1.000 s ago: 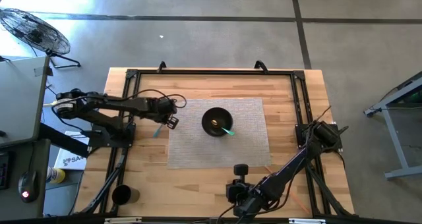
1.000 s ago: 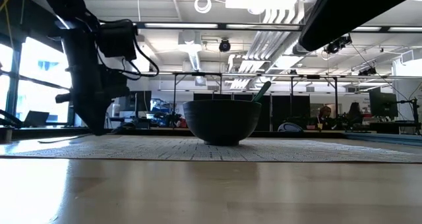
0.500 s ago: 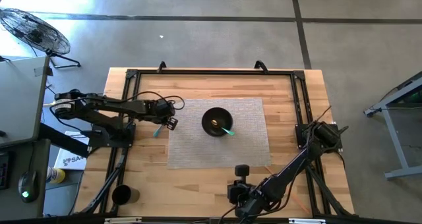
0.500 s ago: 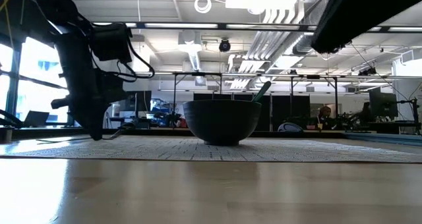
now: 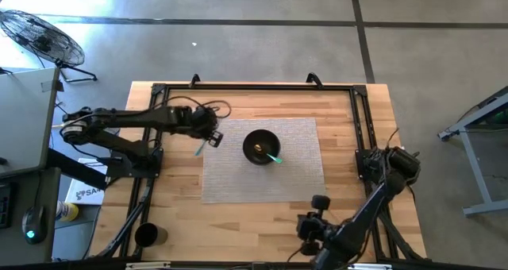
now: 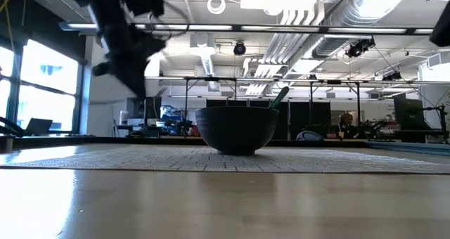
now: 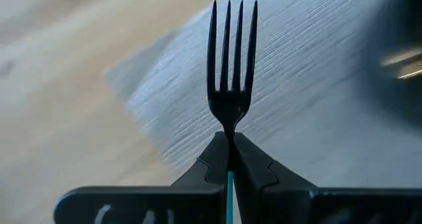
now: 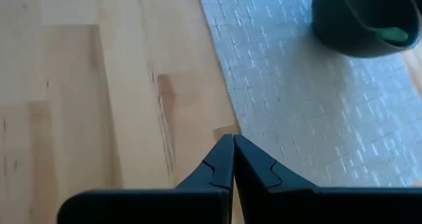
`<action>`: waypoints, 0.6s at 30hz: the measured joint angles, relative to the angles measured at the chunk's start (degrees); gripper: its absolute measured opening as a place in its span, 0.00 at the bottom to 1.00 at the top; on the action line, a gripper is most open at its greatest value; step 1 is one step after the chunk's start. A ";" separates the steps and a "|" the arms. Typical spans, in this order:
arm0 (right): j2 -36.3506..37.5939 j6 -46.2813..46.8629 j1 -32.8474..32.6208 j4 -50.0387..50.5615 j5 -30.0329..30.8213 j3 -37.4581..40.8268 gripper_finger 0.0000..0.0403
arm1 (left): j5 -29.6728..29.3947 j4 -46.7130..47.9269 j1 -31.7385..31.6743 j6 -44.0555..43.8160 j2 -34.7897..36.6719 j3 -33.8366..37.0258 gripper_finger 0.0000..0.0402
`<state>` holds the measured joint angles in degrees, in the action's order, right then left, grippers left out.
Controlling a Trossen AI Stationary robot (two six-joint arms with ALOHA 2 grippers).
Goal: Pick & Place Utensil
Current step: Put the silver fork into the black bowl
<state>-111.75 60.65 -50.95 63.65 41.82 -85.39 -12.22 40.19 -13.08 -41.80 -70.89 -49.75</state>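
Note:
My left gripper (image 5: 210,136) hangs above the grey mat's left edge, just left of the black bowl (image 5: 261,147), and is shut on a fork (image 7: 232,66) with black tines and a teal handle (image 5: 198,148). The bowl stands on the mat and holds another teal utensil (image 5: 274,157), whose handle leans on the rim (image 6: 280,97). In the low view the left arm (image 6: 123,35) is high above the table. My right gripper (image 5: 317,205) waits shut near the table's near edge, seen over bare wood beside the mat (image 8: 233,151). My left gripper pinches the fork between its two fingers at the narrow neck (image 7: 231,128) just behind the tines. The tines stick out past the fingertips, and the teal handle runs back between the fingers. The fork lies along the fingers and is lifted clear of the table.
A grey woven mat (image 5: 238,183) covers the table's middle. A black cup (image 5: 147,236) stands at the near left corner. Black frame rails (image 5: 254,87) run along the table's edges. Bare wood shows left of the mat and along the near side.
My left gripper has risen well above the table and shifted toward the bowl and the far edge, carrying the fork up with it. My right arm has moved toward the table's right along the near edge, staying shut.

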 joint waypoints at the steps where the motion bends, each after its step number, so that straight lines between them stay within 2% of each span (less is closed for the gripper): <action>1: -0.01 0.82 -0.58 0.74 0.76 0.06 0.00 | 0.59 0.09 0.63 0.06 -0.46 -2.28 0.00; 8: 0.01 2.07 -2.89 1.93 5.67 0.07 0.01 | 4.43 1.55 7.05 3.11 -9.66 -19.72 0.00; 14: 0.01 2.59 -2.78 1.91 5.16 0.07 0.00 | 8.99 12.66 9.11 7.35 -24.25 -37.39 0.00; 18: 0.01 3.71 -2.85 1.89 5.01 0.07 0.01 | 8.73 21.97 8.95 11.77 -34.21 -48.07 0.00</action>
<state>-111.74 64.36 -53.80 65.54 46.83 -85.32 -3.49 62.16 -4.13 -30.03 -105.09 -97.82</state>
